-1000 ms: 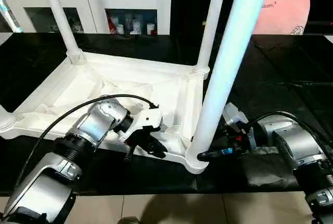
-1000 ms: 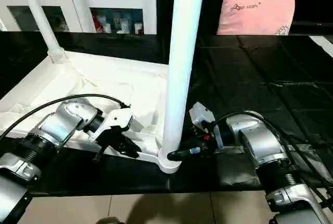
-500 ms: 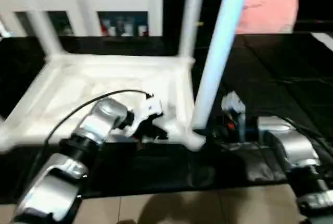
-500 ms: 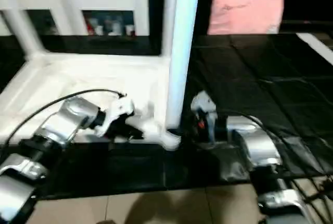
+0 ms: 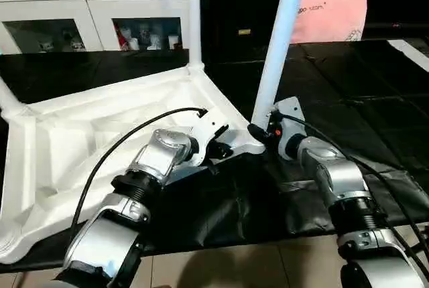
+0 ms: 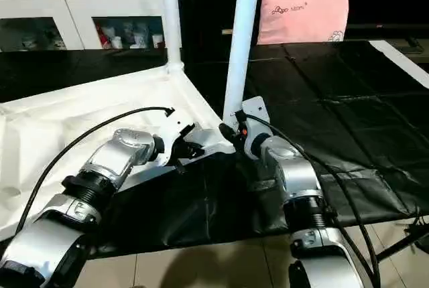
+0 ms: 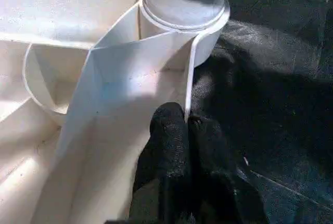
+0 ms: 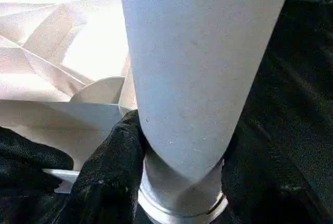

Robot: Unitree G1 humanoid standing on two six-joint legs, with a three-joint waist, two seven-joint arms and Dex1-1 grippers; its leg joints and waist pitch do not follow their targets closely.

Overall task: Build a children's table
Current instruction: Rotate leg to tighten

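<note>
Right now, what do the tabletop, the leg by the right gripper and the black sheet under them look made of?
Tabletop: apparently moulded white plastic, smooth with thin ribs on its underside. Leg: the same white, smooth plastic look, a tapered tube. Black sheet: probably thin plastic film, glossy and creased with fold lines.

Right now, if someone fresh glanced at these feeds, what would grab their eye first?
The white plastic ribbed tabletop lies upside down on the black cloth, long white tapered tube legs standing in its corner sockets. The right gripper clasps the nearest leg at its base, and the left gripper pinches the tabletop's rim beside it.
</note>
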